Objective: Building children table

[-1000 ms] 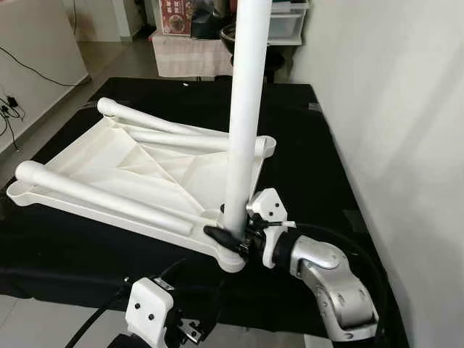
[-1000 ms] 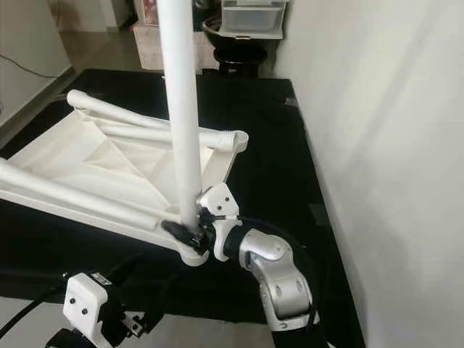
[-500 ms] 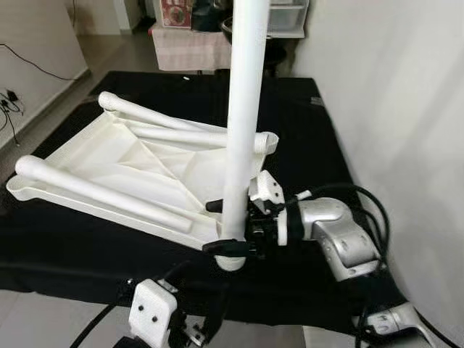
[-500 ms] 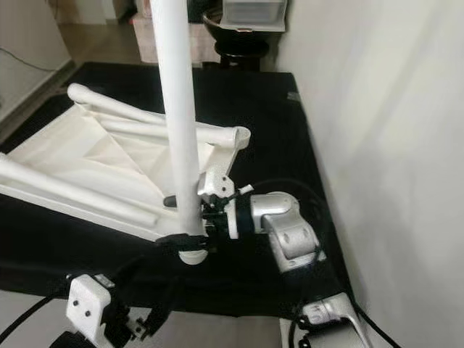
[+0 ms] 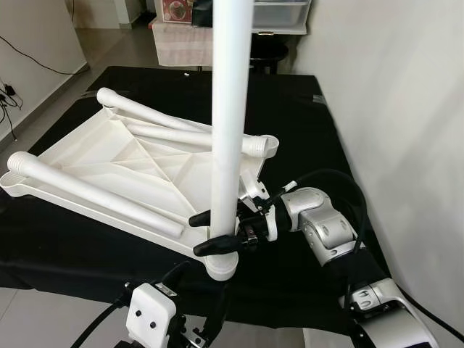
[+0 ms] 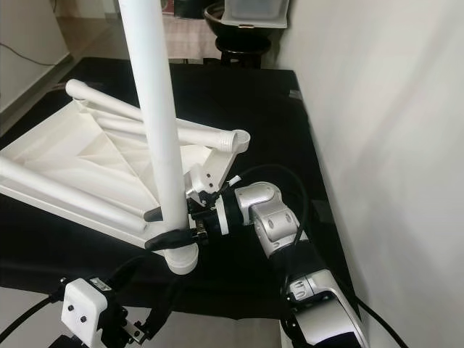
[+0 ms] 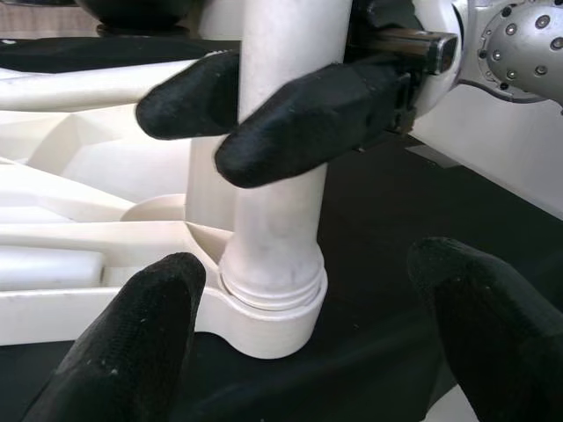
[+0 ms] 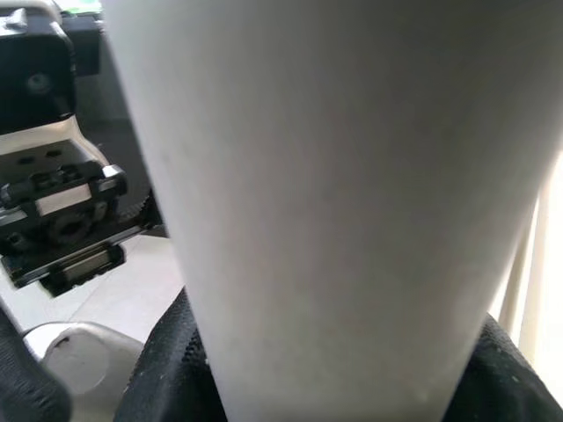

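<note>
White plastic table top [image 5: 109, 167] lies upside down on a black mat [image 5: 290, 130]; from the head, the right gripper [image 5: 210, 232] clamps an upright leg [image 5: 228, 109] seated in the near corner socket. Left wrist: left gripper [image 7: 308, 352] spread open just before that socket [image 7: 268, 308].

Right arm: silver, bent at the elbow, reaching in from the robot's right with the wrist turned inward.
Right gripper [image 5: 206, 232]: both black fingers [image 7: 299, 123] closed around the upright white leg [image 5: 226, 123] near its lower end.
Left gripper [image 7: 299, 325]: low and near, fingers spread apart, holding nothing.
</note>
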Controlling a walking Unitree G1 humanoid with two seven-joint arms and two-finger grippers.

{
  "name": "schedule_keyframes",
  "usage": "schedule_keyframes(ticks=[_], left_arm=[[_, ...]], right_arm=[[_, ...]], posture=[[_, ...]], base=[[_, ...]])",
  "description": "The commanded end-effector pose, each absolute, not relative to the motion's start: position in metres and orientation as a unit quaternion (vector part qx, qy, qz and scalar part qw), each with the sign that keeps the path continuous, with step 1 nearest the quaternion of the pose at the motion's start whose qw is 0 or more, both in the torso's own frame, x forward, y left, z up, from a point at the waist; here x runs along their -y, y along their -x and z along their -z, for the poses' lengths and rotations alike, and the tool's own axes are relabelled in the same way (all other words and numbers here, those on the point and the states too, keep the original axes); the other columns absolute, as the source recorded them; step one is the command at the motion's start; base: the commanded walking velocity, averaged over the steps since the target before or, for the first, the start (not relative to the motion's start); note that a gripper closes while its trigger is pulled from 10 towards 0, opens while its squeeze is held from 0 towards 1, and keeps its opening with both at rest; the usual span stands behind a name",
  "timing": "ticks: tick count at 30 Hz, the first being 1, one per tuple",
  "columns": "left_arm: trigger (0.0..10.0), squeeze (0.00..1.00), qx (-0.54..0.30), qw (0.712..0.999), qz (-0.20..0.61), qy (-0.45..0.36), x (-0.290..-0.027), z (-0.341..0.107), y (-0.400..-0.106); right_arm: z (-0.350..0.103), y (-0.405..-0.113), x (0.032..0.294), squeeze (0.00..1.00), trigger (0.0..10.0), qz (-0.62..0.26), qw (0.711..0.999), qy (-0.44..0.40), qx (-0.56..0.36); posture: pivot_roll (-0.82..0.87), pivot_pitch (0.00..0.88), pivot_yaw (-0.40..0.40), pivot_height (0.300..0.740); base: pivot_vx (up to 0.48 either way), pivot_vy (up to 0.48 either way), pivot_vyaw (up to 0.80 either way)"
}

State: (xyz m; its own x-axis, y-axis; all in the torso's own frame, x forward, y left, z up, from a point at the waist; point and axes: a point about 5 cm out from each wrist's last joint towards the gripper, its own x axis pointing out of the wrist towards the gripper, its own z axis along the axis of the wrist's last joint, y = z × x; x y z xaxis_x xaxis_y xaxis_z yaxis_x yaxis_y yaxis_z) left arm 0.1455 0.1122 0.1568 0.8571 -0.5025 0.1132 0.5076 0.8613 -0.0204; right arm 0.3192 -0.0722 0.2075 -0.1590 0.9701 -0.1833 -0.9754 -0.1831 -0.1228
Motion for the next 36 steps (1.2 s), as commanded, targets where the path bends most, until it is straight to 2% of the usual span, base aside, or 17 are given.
schedule_keyframes(ticks=[1, 6, 7, 8, 9, 10, 11, 12, 13, 15, 18, 24, 25, 27, 28, 29, 36], left_arm=[[10.0, 0.00, 0.042, 0.963, 0.263, 0.026, -0.111, -0.155, -0.144], [10.0, 0.00, 0.042, 0.963, 0.264, 0.026, -0.111, -0.155, -0.145], [10.0, 0.00, 0.043, 0.963, 0.264, 0.026, -0.112, -0.155, -0.146], [10.0, 0.00, 0.043, 0.963, 0.264, 0.026, -0.112, -0.155, -0.146], [10.0, 0.00, 0.043, 0.963, 0.265, 0.025, -0.113, -0.154, -0.147], [10.0, 0.00, 0.043, 0.963, 0.265, 0.025, -0.113, -0.154, -0.147], [10.0, 0.00, 0.044, 0.963, 0.265, 0.024, -0.114, -0.154, -0.148], [10.0, 0.00, 0.044, 0.963, 0.265, 0.024, -0.114, -0.154, -0.148], [10.0, 0.00, 0.045, 0.963, 0.265, 0.023, -0.117, -0.154, -0.151], [10.0, 0.00, 0.046, 0.963, 0.265, 0.022, -0.117, -0.154, -0.152], [10.0, 0.00, 0.045, 0.963, 0.266, 0.022, -0.117, -0.153, -0.153], [10.0, 0.00, 0.049, 0.963, 0.265, 0.019, -0.117, -0.151, -0.159], [10.0, 0.00, 0.051, 0.964, 0.260, 0.019, -0.117, -0.151, -0.159], [10.0, 0.00, 0.051, 0.964, 0.260, 0.019, -0.117, -0.151, -0.159], [10.0, 0.00, 0.052, 0.965, 0.256, 0.019, -0.117, -0.151, -0.160], [10.0, 0.00, 0.053, 0.965, 0.255, 0.020, -0.116, -0.151, -0.160], [10.0, 0.00, 0.056, 0.964, 0.259, 0.024, -0.113, -0.152, -0.160]], right_arm=[[-0.199, -0.317, 0.081, 0.00, 0.0, -0.746, 0.657, 0.109, -0.021], [-0.192, -0.317, 0.091, 0.00, 0.0, -0.712, 0.692, 0.119, -0.023], [-0.185, -0.314, 0.098, 0.00, 0.0, -0.668, 0.734, 0.115, -0.034], [-0.185, -0.314, 0.098, 0.00, 0.0, -0.668, 0.734, 0.115, -0.034], [-0.177, -0.308, 0.103, 0.00, 0.0, -0.615, 0.781, 0.103, -0.042], [-0.177, -0.308, 0.103, 0.00, 0.0, -0.615, 0.781, 0.103, -0.042], [-0.169, -0.304, 0.106, 0.00, 0.0, -0.509, 0.854, 0.090, -0.053], [-0.169, -0.304, 0.106, 0.00, 0.0, -0.509, 0.854, 0.090, -0.053], [-0.154, -0.292, 0.137, 0.00, 0.0, -0.181, 0.977, 0.078, -0.084], [-0.150, -0.284, 0.143, 0.00, 0.0, -0.127, 0.984, 0.077, -0.094], [-0.147, -0.279, 0.142, 0.00, 0.0, -0.127, 0.985, 0.074, -0.095], [-0.154, -0.295, 0.119, 0.00, 0.0, -0.191, 0.976, 0.064, -0.085], [-0.156, -0.295, 0.115, 0.00, 8.7, -0.191, 0.976, 0.062, -0.089], [-0.156, -0.295, 0.115, 0.00, 8.7, -0.191, 0.976, 0.062, -0.089], [-0.159, -0.296, 0.113, 0.00, 10.0, -0.192, 0.976, 0.053, -0.092], [-0.161, -0.297, 0.109, 1.00, 10.0, -0.224, 0.969, 0.044, -0.097], [-0.182, -0.314, 0.098, 1.00, 10.0, -0.354, 0.933, -0.004, -0.061]], posture=[[0.09, 0.182, -0.059, 0.740], [0.08, 0.181, -0.059, 0.740], [0.07, 0.179, -0.059, 0.740], [0.07, 0.179, -0.059, 0.740], [0.07, 0.176, -0.061, 0.740], [0.07, 0.176, -0.061, 0.740], [0.06, 0.175, -0.057, 0.740], [0.06, 0.175, -0.057, 0.740], [0.03, 0.168, -0.037, 0.740], [0.03, 0.168, -0.037, 0.740], [0.03, 0.159, -0.031, 0.740], [0.04, 0.128, -0.047, 0.740], [0.04, 0.128, -0.049, 0.740], [0.04, 0.128, -0.049, 0.740], [0.04, 0.128, -0.053, 0.740], [0.04, 0.129, -0.056, 0.740], [0.02, 0.135, -0.060, 0.740]], base=[[0.000, 0.000, 0.00], [0.000, 0.000, 0.00], [0.000, 0.000, 0.00], [0.000, 0.000, 0.00], [0.000, 0.000, 0.00], [0.000, 0.000, 0.00], [0.000, 0.000, 0.00], [0.000, 0.000, 0.00], [0.000, 0.000, 0.00], [0.000, 0.000, 0.00], [0.000, 0.000, 0.00], [0.000, 0.000, 0.00], [0.000, 0.000, 0.00], [0.000, 0.000, 0.00], [0.000, 0.000, 0.00], [0.000, 0.000, 0.00], [0.000, 0.000, 0.00]])
